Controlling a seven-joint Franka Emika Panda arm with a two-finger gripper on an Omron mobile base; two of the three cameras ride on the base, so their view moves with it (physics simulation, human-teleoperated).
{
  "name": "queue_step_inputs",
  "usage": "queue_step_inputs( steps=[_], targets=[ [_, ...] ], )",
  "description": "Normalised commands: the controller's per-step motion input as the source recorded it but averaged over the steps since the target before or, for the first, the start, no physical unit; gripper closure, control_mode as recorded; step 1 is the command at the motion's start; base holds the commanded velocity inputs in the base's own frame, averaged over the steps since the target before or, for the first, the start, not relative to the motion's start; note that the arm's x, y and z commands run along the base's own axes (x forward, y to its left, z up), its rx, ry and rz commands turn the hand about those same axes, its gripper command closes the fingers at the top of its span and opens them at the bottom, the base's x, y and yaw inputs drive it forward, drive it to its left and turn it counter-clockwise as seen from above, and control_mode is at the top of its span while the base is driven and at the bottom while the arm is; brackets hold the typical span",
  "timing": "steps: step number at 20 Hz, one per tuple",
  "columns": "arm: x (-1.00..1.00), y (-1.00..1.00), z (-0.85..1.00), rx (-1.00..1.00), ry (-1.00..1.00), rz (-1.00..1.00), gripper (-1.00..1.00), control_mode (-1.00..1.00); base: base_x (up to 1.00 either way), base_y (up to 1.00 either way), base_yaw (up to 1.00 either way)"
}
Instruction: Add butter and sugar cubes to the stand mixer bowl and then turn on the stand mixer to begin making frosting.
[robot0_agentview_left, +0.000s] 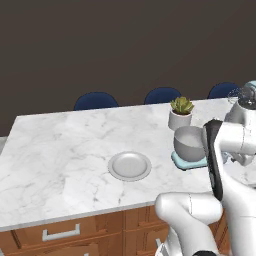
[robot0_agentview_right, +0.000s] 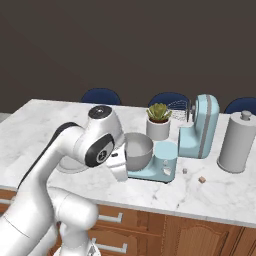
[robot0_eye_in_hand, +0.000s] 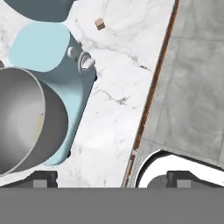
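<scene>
- Nearest the camera: the gripper (robot0_eye_in_hand: 110, 180), looked through from the hand view. Its tips are spread wide at the lower corners, nothing is held between them, and it hangs over the counter (robot0_agentview_left: 60, 145) edge beside the mixer base.
- The shallow grey plate (robot0_agentview_left: 130, 166) is seen at 9 o'clock of the bowl in the left base view, well apart from it and bare.
- The stand mixer bowl (robot0_agentview_right: 137, 150) is seated on the flat blue base and sits upright. In the hand view it lies at 9 o'clock.
- A pale yellow sliver is seen on the bowl's inner wall in the hand view. Whether that is the butter cannot be told.
- A potted succulent (robot0_agentview_right: 158, 127) stands at 1 o'clock of the bowl, just behind it.
- The stand mixer (robot0_agentview_right: 200, 127) is seen with its head tilted back and the wire whisk (robot0_agentview_right: 179, 107) lifted clear of the bowl.
- Two knobs (robot0_eye_in_hand: 85, 61) are seen on the base's front.
- Two small sugar cubes (robot0_agentview_right: 202, 179) lie on the marble at 4 o'clock of the mixer, near the base and not touching it.
- A grey lidded canister (robot0_agentview_right: 237, 142) stands at 3 o'clock of the mixer.
</scene>
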Motion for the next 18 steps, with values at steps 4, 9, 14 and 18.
queue_step_inputs(
  steps=[4,9,14,18],
  targets=[
    [-0.46,-0.73,0.08,-0.02,-0.11,0.30,-1.00,-1.00,0.00,0.00,0.00],
    [-0.05,-1.00,0.03,0.00,-0.10,0.35,-1.00,-1.00,0.00,0.00,0.00],
    [-0.05,-0.84,-0.03,0.00,-0.03,0.21,-1.00,-1.00,0.00,0.00,0.00],
    [0.02,-0.67,-0.11,0.00,-0.02,0.19,-1.00,-1.00,0.00,0.00,0.00]
  ],
)
